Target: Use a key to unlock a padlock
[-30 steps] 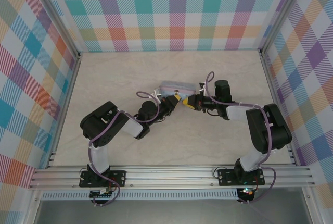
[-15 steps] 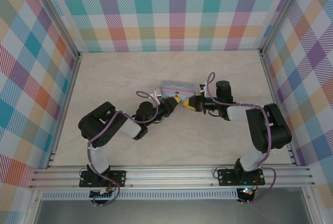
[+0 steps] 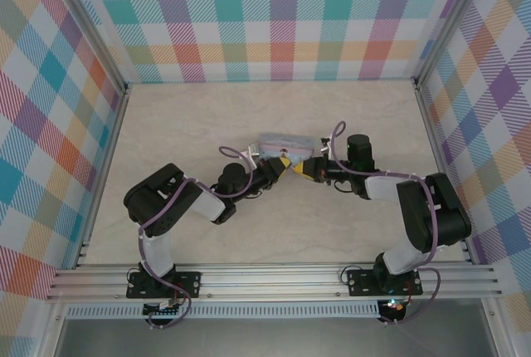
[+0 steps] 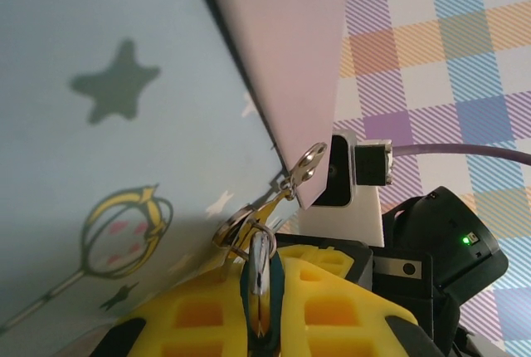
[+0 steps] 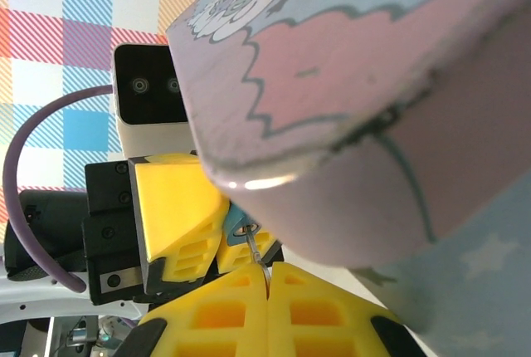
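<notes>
The pale-blue cartoon-printed tin box [image 4: 124, 124], bearing a grey star and a yellow ringed wand, is sitting near the middle of the pale table [image 3: 191, 124]. Just beside it, the left gripper [image 4: 262, 295] is clamping the tiny blue-bodied padlock [image 5: 240, 224]. The right gripper [image 5: 267, 278], jaws together, is pinching the thin metal key [image 5: 255, 249], whose tip is reaching the padlock.

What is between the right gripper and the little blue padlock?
The thin key: in the right wrist view it runs from the shut right gripper up to the padlock.
</notes>
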